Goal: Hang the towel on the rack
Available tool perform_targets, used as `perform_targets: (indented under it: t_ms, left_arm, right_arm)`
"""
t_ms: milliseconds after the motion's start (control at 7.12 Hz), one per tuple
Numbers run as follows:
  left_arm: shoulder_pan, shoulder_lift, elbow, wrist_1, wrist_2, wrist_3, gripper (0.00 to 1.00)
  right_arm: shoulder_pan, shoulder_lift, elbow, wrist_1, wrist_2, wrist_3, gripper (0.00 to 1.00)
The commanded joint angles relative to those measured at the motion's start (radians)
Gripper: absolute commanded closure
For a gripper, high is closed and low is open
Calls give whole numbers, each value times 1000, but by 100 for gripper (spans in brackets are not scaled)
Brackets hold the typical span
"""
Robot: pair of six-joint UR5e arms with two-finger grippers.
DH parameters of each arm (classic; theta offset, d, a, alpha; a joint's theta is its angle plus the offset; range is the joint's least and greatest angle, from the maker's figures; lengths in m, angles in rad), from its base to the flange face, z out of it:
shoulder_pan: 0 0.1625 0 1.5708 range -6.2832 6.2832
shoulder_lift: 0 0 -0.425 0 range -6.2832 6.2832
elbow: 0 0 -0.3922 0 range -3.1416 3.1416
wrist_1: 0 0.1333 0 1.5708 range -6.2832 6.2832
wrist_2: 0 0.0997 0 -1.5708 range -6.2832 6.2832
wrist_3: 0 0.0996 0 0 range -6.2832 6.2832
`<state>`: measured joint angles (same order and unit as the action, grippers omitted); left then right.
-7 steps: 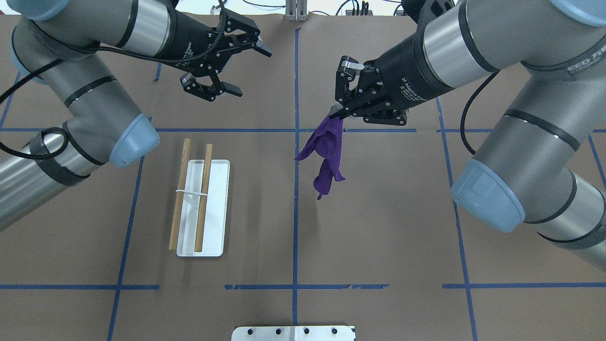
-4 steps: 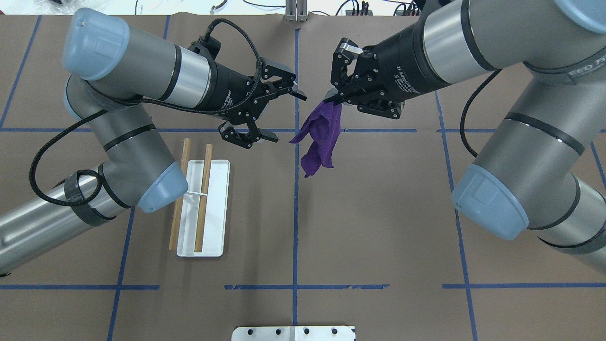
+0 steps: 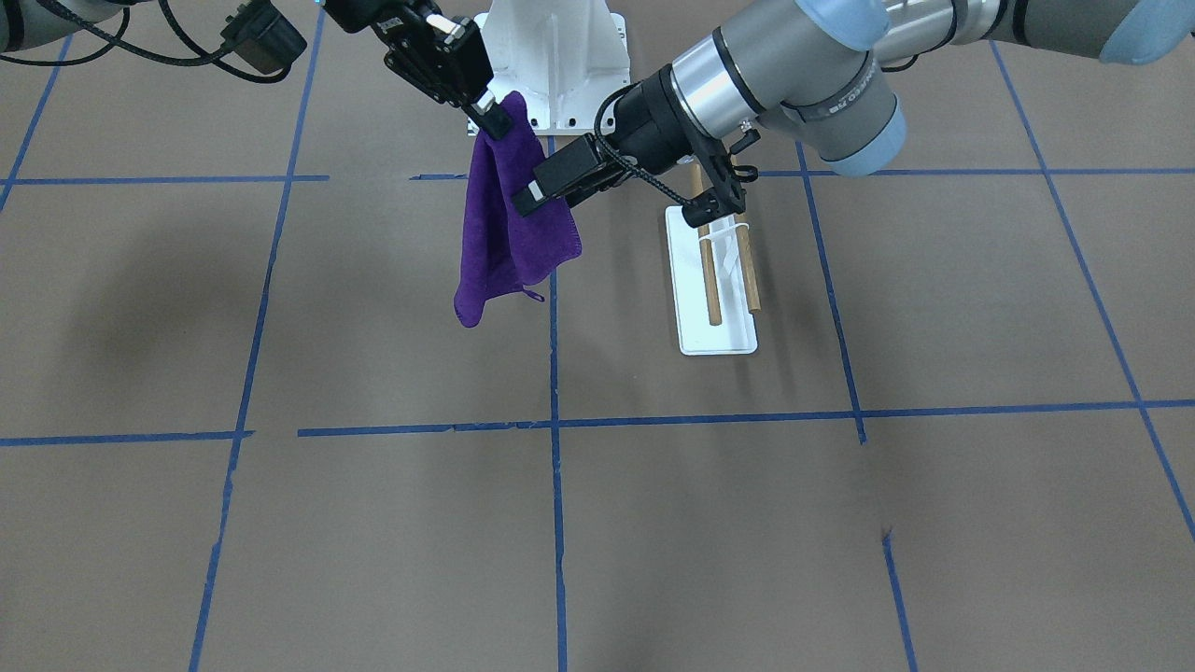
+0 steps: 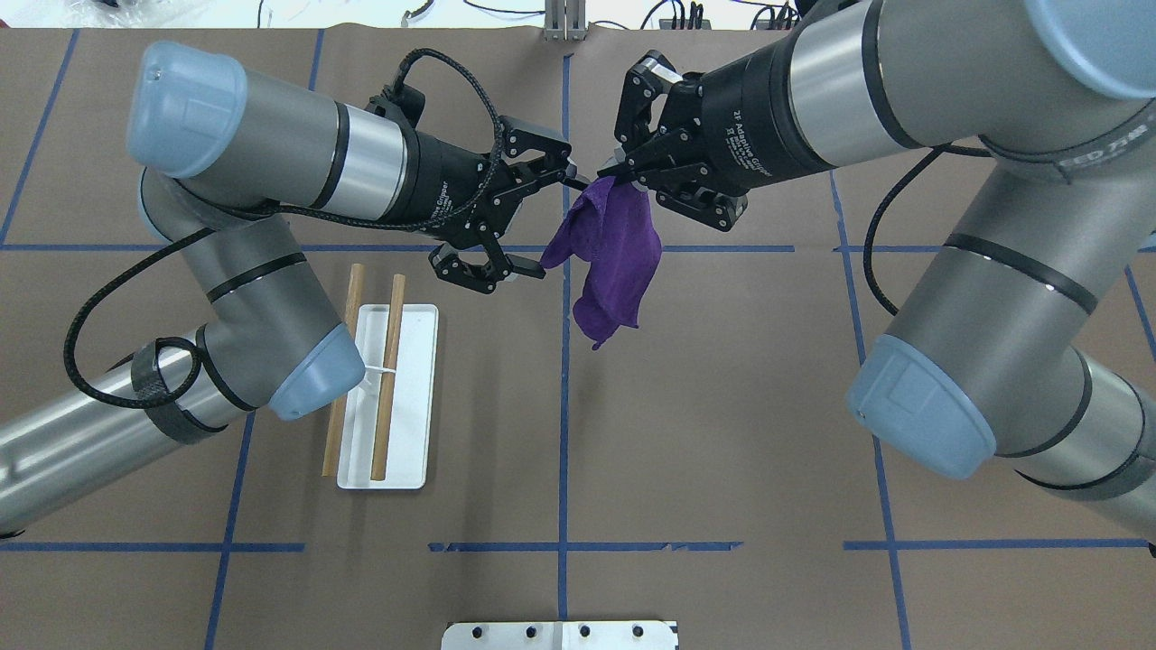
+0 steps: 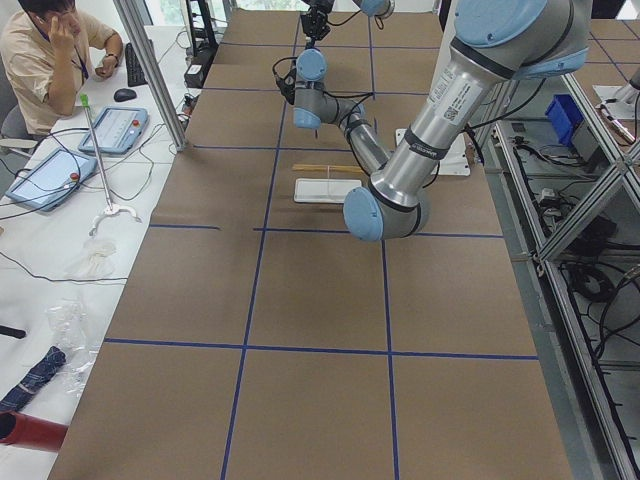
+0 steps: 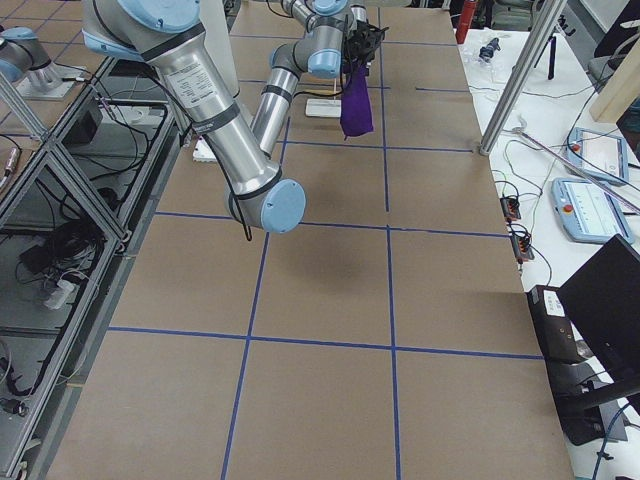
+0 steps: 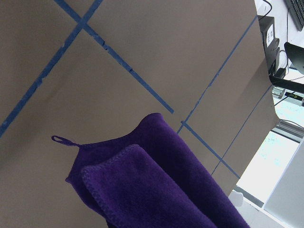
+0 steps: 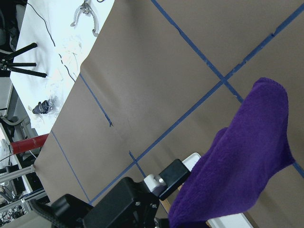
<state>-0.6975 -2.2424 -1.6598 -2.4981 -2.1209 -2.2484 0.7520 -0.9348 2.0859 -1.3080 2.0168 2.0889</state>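
Note:
The purple towel (image 4: pixel 619 257) hangs in the air from my right gripper (image 4: pixel 610 177), which is shut on its top edge above the table's middle. The towel also shows in the front view (image 3: pixel 504 224), in the left wrist view (image 7: pixel 156 190) with its loop tag (image 7: pixel 59 139), and in the right wrist view (image 8: pixel 247 161). My left gripper (image 4: pixel 549 226) is open, its jaws on either side of the towel's left edge. The rack (image 4: pixel 390 379), two wooden dowels over a white base (image 4: pixel 414 424), stands on the table to the left, under the left arm's elbow.
The rack also shows in the front view (image 3: pixel 719 280). A white bolted pedestal base (image 3: pixel 560 56) stands by the robot. A metal plate (image 4: pixel 560 635) lies at the table's near edge. Blue tape lines cross the brown table.
The left arm has swung in from the far left, and its open jaws now flank the towel's edge. The right gripper has carried the towel up and slightly left.

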Motion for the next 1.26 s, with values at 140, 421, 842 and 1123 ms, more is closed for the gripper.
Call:
perform_targets:
  t_ms: [140, 421, 842, 1123]
  left_arm:
    - [18, 3, -6, -1, 59, 6, 100]
    - [16, 6, -11, -1, 62, 9, 100]
    - [10, 18, -35, 2, 81, 50, 100]
    - [1, 20, -46, 4, 81, 87, 100]
  right_arm:
    - [-5, -4, 0, 13, -7, 11, 100]
    - [-5, -18, 26, 13, -3, 10, 100]
    - [-5, -35, 28, 12, -4, -1, 1]
    - [-3, -58, 31, 12, -4, -13, 0]
